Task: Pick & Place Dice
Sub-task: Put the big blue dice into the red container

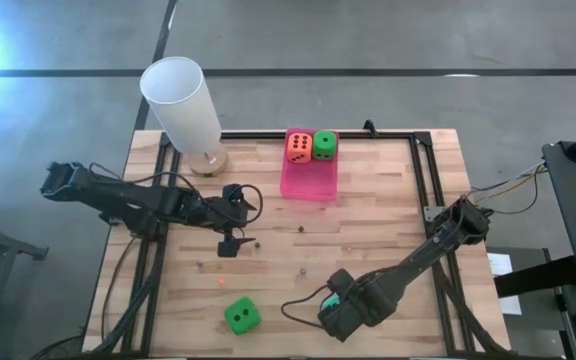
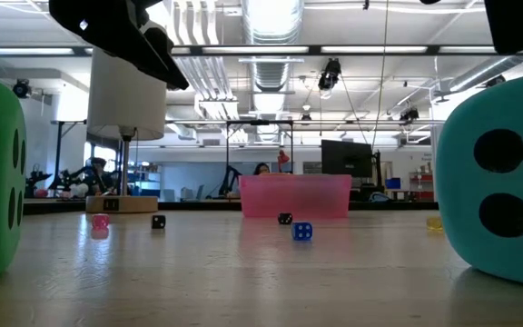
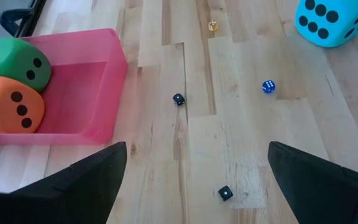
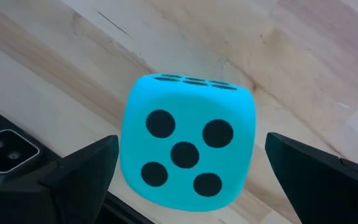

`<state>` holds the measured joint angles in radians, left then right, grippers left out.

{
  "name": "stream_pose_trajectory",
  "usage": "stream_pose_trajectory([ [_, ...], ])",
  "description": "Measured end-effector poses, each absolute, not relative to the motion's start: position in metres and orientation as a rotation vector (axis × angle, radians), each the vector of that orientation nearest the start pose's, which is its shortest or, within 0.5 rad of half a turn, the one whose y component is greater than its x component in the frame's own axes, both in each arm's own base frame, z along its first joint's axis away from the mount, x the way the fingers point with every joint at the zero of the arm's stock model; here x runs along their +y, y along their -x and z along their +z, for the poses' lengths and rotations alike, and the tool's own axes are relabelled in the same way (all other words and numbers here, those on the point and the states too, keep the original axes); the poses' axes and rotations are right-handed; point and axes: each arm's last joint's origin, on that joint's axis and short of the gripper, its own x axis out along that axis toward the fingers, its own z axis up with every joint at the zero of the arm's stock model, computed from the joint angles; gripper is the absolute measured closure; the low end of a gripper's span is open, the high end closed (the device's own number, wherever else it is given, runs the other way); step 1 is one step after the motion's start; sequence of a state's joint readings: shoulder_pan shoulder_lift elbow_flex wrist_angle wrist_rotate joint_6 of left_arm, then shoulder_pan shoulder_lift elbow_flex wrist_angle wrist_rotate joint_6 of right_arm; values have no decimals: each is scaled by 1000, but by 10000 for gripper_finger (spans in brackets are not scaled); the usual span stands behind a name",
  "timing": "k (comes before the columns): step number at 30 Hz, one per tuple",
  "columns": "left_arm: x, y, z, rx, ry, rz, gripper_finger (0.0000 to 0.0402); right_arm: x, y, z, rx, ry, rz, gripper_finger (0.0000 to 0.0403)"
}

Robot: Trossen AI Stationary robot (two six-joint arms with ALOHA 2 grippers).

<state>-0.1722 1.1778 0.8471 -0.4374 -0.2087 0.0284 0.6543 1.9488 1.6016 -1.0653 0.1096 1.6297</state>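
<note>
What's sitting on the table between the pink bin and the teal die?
Between the pink bin and the teal die, the left wrist view shows only bare wood and tiny dice: two black, one blue, one yellow.

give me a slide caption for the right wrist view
Right gripper, fingers open, poised over the teal die on the wooden table.

Two dice (image 1: pixel 311 146) are held side by side in the bin (image 1: pixel 308 184) at the counter's (image 1: pixel 388 215) back edge; a lamp (image 1: pixel 186 108) is placed to its left. Two more dice (image 1: pixel 241 315) are set apart near the front edge.
</note>
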Motion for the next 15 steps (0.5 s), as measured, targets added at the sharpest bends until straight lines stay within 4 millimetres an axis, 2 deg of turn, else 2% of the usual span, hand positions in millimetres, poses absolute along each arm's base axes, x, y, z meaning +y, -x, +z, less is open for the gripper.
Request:
stream_pose_trajectory([
  [15,-35,-237,258,755,-172,24,10,233,-309,225,1258,-853,-630,3],
])
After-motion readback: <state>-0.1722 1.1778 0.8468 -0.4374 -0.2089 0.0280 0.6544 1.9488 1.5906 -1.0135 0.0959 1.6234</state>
